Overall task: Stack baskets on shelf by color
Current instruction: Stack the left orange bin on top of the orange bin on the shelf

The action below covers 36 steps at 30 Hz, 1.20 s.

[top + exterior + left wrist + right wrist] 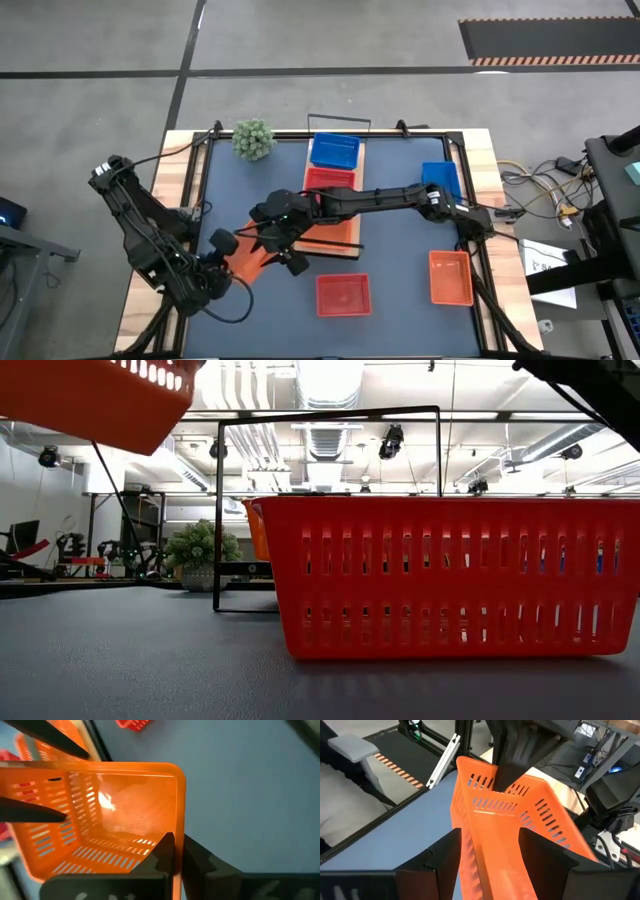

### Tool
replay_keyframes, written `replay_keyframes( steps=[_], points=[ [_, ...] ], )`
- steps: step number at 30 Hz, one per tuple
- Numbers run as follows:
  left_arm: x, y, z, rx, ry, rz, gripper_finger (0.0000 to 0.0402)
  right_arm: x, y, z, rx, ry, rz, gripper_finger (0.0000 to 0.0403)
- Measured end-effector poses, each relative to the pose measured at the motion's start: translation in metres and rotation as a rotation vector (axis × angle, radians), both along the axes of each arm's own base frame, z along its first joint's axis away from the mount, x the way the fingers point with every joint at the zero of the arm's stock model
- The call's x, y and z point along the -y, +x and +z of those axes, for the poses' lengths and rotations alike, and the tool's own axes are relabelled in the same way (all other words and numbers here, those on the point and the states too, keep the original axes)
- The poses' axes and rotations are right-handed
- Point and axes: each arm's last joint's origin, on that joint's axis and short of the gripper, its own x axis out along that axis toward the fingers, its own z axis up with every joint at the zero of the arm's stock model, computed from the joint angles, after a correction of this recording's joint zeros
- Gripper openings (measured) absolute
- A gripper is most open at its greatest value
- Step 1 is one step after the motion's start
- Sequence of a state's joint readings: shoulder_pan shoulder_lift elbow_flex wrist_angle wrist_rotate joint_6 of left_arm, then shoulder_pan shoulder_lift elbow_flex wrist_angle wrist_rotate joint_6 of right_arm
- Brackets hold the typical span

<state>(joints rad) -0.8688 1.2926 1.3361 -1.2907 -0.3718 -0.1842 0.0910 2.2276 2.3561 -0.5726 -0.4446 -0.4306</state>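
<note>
**A:** How will that orange basket [252, 258] handle?

**B:** Light and thin-walled, I'd judge. It is hard plastic with slotted sides, stiff enough to keep its shape but likely to flex if squeezed across the middle. The rim or one short wall is the place to take it. The left gripper [172, 852] is pinched tight on one wall's edge, holding the basket tilted in the air above the worktop [400, 250], just off the near end of the shelf [335, 240].

**B:** The right gripper [490, 852] has its fingers about half open on either side of the opposite end of the same basket. From its wrist view they seem to straddle the wall without pressing, though I can't be sure of contact.

**A:** And the rest?

**B:** A blue basket [335, 150] and a red basket [330, 180] sit on the shelf. Another red one [343, 294], a second orange one [450, 277] and a second blue one [440, 180] lie on the worktop, well apart.

**A:** What can't you see?

**B:** The right arm [380, 200] covers the middle of the shelf from above, so whatever orange sits there is half hidden. In the low view the near red basket blocks most of the scene, and the lifted one is cut off at the corner.
</note>
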Motion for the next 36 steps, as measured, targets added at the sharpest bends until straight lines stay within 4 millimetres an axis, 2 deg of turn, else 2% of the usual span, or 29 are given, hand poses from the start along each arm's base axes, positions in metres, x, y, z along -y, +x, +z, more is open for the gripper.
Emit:
replay_keyframes(
  steps=[4,8,18,22,30,36],
  points=[
    [-0.001,0.001,0.001,0.04,0.054,-0.017,0.0,0.0,0.0,0.0,0.001,-0.006,0.004,0.0186],
    [-0.002,0.001,0.001,0.054,0.077,-0.026,0.0,0.0,-0.001,-0.001,0.001,-0.027,0.017,0.0161],
    [-0.003,0.002,0.001,0.1,0.123,-0.009,0.0,-0.003,-0.003,-0.003,0.039,-0.115,0.09,0.0018],
    [-0.001,0.004,0.002,0.13,0.108,-0.001,0.0018,-0.002,-0.005,-0.004,0.023,-0.127,0.097,0.0012],
    [-0.004,0.006,0.006,0.215,0.179,0.004,0.0117,-0.001,-0.014,0.006,-0.008,-0.141,0.076,0.0009],
    [-0.013,0.001,0.014,0.284,0.284,-0.055,0.0151,0.005,-0.031,0.019,-0.123,-0.217,-0.081,0.0009]
  ],
)
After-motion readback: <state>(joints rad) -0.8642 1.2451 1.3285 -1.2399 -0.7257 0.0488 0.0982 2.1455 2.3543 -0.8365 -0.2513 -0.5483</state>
